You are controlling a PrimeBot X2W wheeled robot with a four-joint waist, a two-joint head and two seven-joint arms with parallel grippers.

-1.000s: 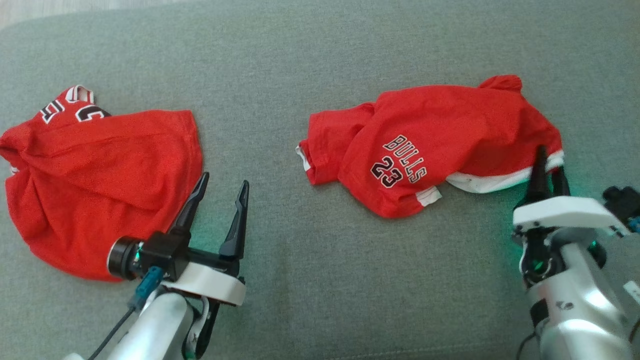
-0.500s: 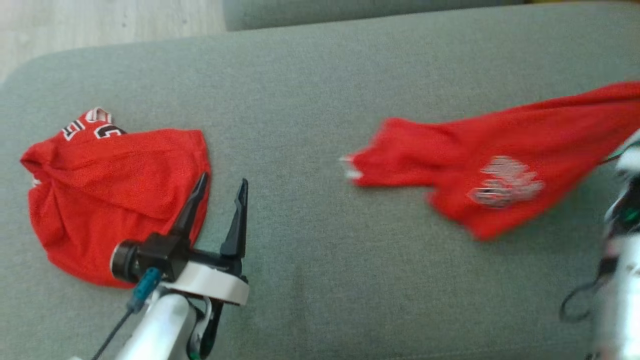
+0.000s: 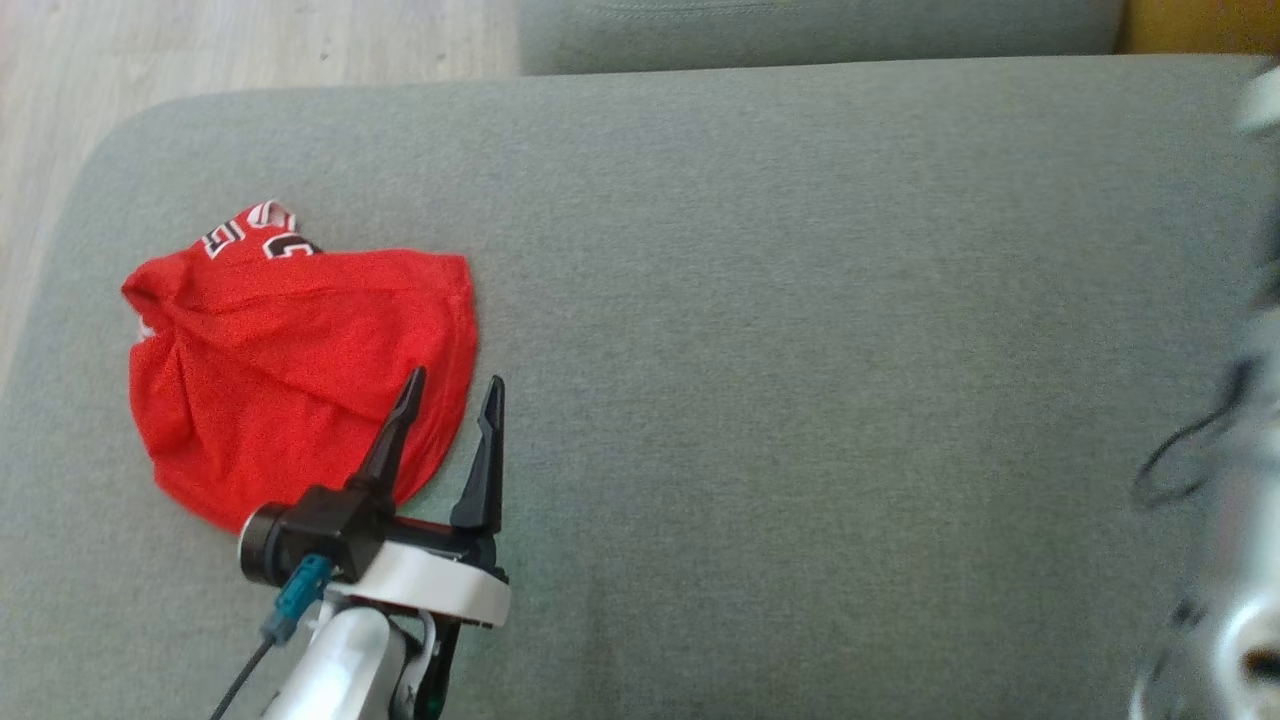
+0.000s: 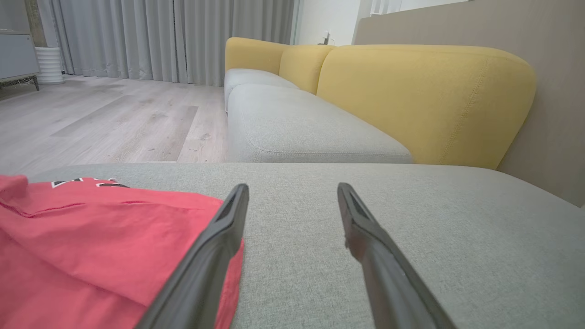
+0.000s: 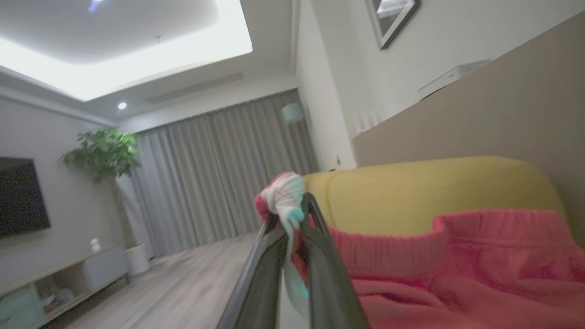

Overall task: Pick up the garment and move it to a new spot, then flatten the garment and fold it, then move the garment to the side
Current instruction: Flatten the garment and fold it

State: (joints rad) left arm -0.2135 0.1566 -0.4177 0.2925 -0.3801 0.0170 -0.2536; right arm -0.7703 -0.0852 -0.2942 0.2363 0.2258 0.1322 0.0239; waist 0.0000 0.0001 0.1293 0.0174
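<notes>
A broad grey seat cushion point(image 3: 800, 300) spreads out in front, with pale wood floor point(image 3: 250, 50) at eleven o'clock and a second grey seat point(image 3: 800, 30) at twelve. Yellow backrests point(image 4: 425, 100) run along the beige wall point(image 4: 548, 91) (plump, rounded ones). Grey curtains point(image 4: 160, 36) hang full length at the far end. A leafy potted plant point(image 5: 103, 153) stands beside a dark wall screen point(image 5: 20, 196) at nine o'clock, above a low cabinet point(image 5: 68, 278).

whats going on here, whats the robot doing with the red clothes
The right gripper is shut on a red garment, its white-trimmed edge pinched between the fingers. The left gripper hangs open and empty at the edge of a red jersey lying crumpled on the grey sofa seat.
</notes>
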